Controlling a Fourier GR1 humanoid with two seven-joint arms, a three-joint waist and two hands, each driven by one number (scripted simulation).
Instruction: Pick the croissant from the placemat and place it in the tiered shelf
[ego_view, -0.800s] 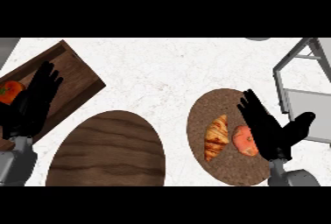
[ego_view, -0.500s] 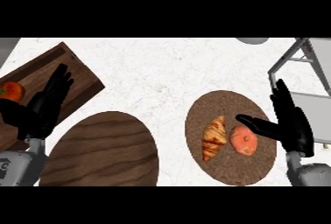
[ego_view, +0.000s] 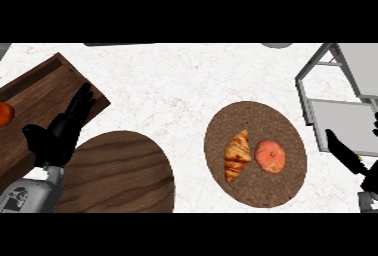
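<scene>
while croissant (ego_view: 237, 155) lies on placemat (ego_view: 255, 192) beside orange fruit (ego_view: 270, 155), shelf (ego_view: 347, 112) unloaded; left hand (ego_view: 59, 135) spread, right hand (ego_view: 353, 161) fingers straight.

You get bright, even light over the pale counter (ego_view: 170, 85), with no glare. Shadows are faint, so you cannot tell where the light comes from. The black hands read as flat dark shapes with little detail. The shelf (ego_view: 336, 100) at the right edge looks slanted, perhaps from lens stretch.

Single head view, steeply down (overhead), counter (ego_view: 170, 85)
</scene>
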